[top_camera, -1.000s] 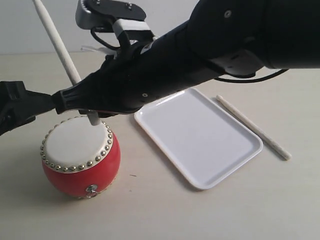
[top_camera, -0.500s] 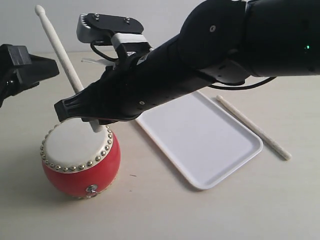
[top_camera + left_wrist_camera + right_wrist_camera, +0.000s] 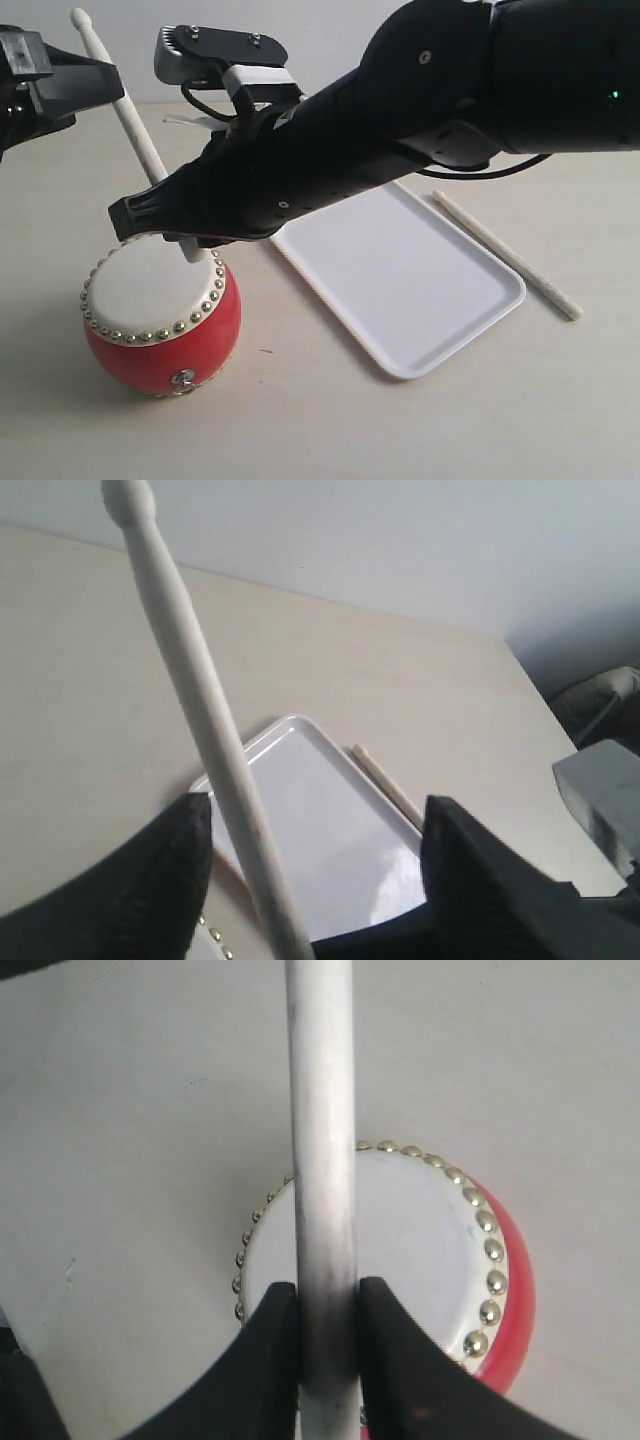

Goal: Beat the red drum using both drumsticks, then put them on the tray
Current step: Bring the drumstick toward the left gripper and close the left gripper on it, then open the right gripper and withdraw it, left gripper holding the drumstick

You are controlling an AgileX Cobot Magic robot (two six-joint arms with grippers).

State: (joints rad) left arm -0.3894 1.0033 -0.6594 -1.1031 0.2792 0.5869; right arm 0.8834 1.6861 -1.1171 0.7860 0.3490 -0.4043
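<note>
My right pincer (image 3: 326, 1305): clamped on a thin pale cream wooden drumstick (image 3: 140, 140), above the drum.
The stick stands tilted, rounded tip up, its lower end at the studded rim of the small round red drum with cream skin (image 3: 160, 330); contact there I cannot tell. My left pincer (image 3: 315, 810): jaws spread wide either side of the stick's upper part, not gripping it. Flat glossy white rectangular tray (image 3: 400, 270): just beside the drum, bare. Second pale drumstick (image 3: 505, 255): flat on the beige surface (image 3: 450, 420), along the tray's far side.
</note>
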